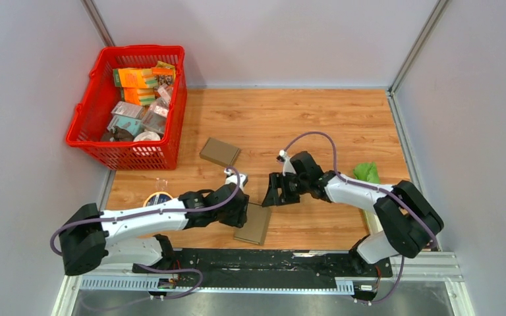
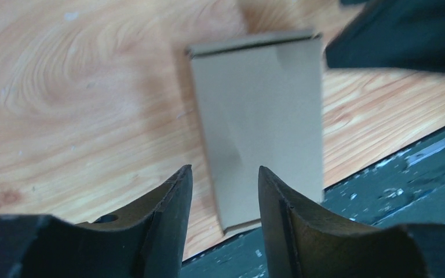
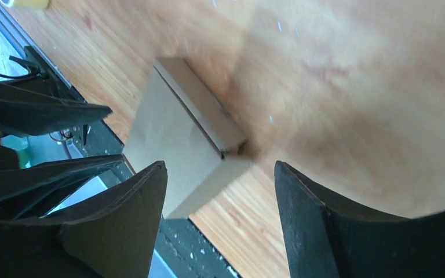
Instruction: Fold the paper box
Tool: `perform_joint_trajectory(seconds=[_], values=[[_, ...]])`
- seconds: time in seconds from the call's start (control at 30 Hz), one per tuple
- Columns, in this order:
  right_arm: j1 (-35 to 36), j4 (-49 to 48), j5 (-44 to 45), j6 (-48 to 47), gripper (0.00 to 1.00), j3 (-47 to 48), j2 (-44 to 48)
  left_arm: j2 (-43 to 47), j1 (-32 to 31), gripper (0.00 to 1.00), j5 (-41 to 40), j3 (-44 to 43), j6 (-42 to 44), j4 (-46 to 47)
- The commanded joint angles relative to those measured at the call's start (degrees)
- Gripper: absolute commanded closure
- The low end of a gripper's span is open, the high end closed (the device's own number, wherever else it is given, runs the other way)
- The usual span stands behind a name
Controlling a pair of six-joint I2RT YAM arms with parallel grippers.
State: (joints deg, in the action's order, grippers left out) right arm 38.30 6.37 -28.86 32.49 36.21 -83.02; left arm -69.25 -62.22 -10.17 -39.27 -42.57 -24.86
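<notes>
The paper box (image 1: 255,227) is a flat brown cardboard piece lying on the wooden table by its front edge. It shows lengthwise in the left wrist view (image 2: 261,116) and at an angle, with a folded flap on top, in the right wrist view (image 3: 177,136). My left gripper (image 1: 242,212) hovers at the box's left end, open, with nothing between its fingers (image 2: 225,174). My right gripper (image 1: 271,193) hangs just above the box's far end, also open and empty (image 3: 220,171). Neither gripper touches the box.
A second brown box (image 1: 220,151) lies further back on the table. A red basket (image 1: 89,104) full of packets stands at the back left. A tape roll (image 1: 158,198) sits by the left arm, a green object (image 1: 367,172) at the right edge, and a black rail (image 1: 250,260) along the front.
</notes>
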Motion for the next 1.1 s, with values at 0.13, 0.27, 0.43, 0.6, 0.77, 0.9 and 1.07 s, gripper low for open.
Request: perform_joint_trajectory(seconds=[0.13, 0.27, 0.43, 0.6, 0.77, 0.9, 1.07], values=[[-0.07, 3.38, -6.19, -12.61, 0.32, 11.07, -8.9, 10.98, -0.8, 0.34, 5.07, 10.0, -6.13, 3.51], [0.02, 3.65, -7.87, -12.81, 0.36, 12.57, -11.89, 9.14, -5.01, 0.24, 3.24, 9.3, -3.67, 1.92], [0.37, 2.15, -9.54, -11.84, 0.36, 11.78, -12.16, 3.88, -10.03, 0.22, -5.02, 7.8, -0.41, 1.4], [0.72, 1.72, -9.55, -10.96, 0.37, 11.17, -12.69, -2.72, -12.49, 0.21, -7.31, 4.47, 3.62, 2.72], [1.33, -0.39, -12.7, -9.64, 0.44, 10.12, -14.1, -8.26, -13.55, 0.2, -12.48, 0.61, 3.55, -1.22], [0.38, -4.69, -12.71, -3.42, 0.55, 5.57, -12.43, -10.64, -9.6, 0.23, -15.76, -2.65, 3.54, -5.02], [-2.79, -27.87, -18.59, 16.87, 0.67, -3.24, -11.54, -7.22, -8.54, 0.24, -11.55, 0.67, 8.19, 3.66]])
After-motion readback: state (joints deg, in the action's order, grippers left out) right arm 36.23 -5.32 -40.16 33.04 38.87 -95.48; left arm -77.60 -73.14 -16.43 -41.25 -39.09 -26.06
